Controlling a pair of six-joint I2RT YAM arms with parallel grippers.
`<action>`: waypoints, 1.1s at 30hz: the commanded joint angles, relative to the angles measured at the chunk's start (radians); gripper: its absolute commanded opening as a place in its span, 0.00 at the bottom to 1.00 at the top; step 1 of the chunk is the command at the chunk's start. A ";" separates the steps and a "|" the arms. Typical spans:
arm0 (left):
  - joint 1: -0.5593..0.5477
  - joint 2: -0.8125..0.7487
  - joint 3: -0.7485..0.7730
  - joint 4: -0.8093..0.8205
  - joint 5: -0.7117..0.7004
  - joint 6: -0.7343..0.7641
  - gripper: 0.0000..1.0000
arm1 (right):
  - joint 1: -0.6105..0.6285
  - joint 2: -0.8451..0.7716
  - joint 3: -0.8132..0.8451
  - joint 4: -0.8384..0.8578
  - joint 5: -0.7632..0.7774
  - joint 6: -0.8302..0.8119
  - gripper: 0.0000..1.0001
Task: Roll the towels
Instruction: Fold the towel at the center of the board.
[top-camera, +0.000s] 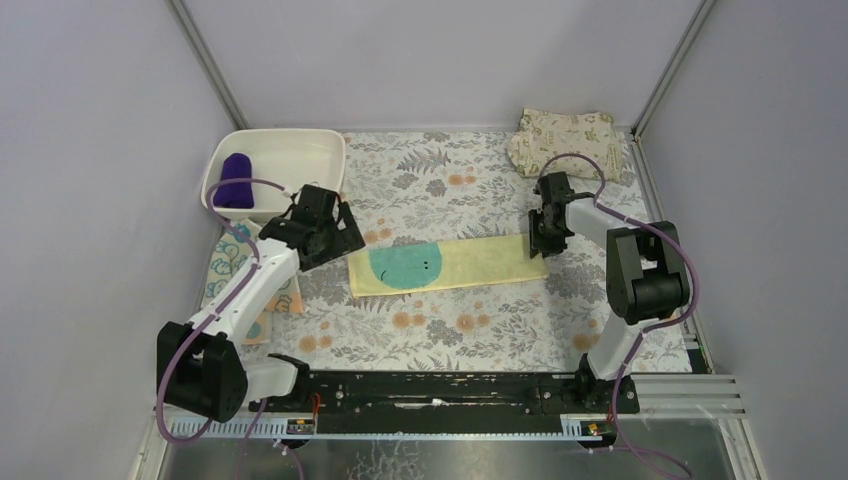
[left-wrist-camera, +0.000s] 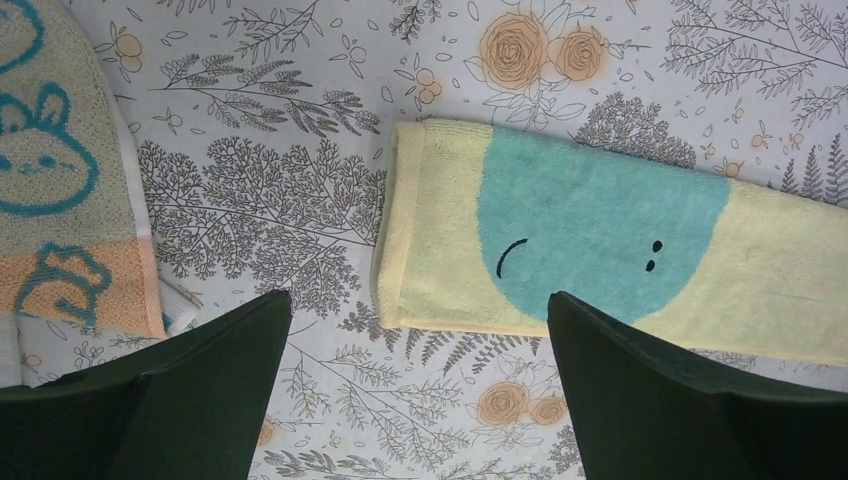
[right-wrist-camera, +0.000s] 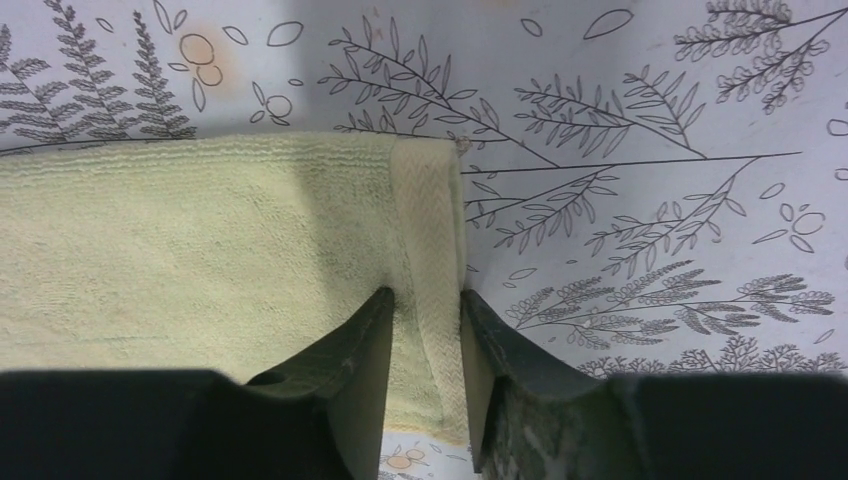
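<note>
Here the right gripper (right-wrist-camera: 427, 350) pinches the hem of the yellow towel (top-camera: 450, 266) between its fingers; the left gripper (left-wrist-camera: 420, 380) hovers spread just short of its other end. Soft, limp terry, probably best gripped at the hem.

Bright even light, soft shadows, sharp frames (fingers (left-wrist-camera: 690, 400) dark)

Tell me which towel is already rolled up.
The dark purple towel, sitting rolled in the white tub. The yellow towel with the teal face lies flat mid-table; the bunny-print towel lies unrolled at left.
</note>
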 joint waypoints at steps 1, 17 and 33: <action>-0.005 -0.034 -0.009 0.004 -0.005 0.001 1.00 | 0.028 0.085 -0.045 -0.098 -0.016 0.009 0.33; -0.005 -0.061 -0.043 0.032 0.096 0.008 1.00 | -0.004 0.033 0.172 -0.256 0.445 -0.031 0.00; -0.015 0.025 -0.104 0.177 0.264 -0.041 1.00 | 0.077 -0.059 0.299 -0.275 0.079 -0.051 0.00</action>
